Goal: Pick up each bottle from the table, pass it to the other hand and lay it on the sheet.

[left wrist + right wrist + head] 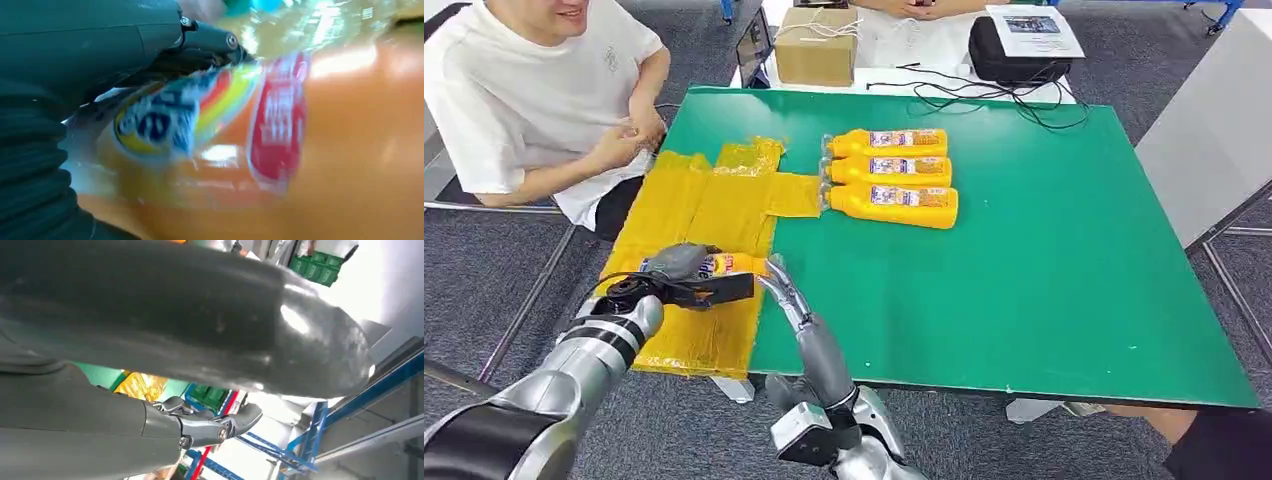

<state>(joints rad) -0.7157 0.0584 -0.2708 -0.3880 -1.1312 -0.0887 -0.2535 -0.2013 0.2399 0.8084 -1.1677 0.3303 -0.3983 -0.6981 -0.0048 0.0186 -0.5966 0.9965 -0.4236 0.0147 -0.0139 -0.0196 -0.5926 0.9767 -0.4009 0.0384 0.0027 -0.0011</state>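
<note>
- Head view: the left hand (pixel 679 280) grips a yellow bottle (pixel 724 265), lying on its side over the near part of the yellow sheet (pixel 694 210); whether the bottle rests on the sheet or hangs just above it cannot be told
- The sheet covers the left part of the green surface (pixel 1044 250), crumpled at its far end
- The right hand (pixel 789 295) reaches up from below, its fingers stretched out, with a fingertip just beside the held bottle's right end; whether it touches cannot be told, and it holds nothing
- Three more yellow bottles (pixel 892 170) lie side by side in a row on the green surface, just right of the sheet's far part, caps toward the sheet
- A person in a white shirt (pixel 514 100) sits at the far left corner; a cardboard box (pixel 816 45) and a black case (pixel 1014 50) stand beyond the far edge
- Left wrist view: the left hand's thumb (pixel 210 40) lies across the bottle, whose blurred label (pixel 210 115) shows blue, rainbow and red print
- Right wrist view: the right hand's fingers (pixel 210 425) point out straight with nothing between them, and a patch of yellow sheet (pixel 140 385) shows behind them
</note>
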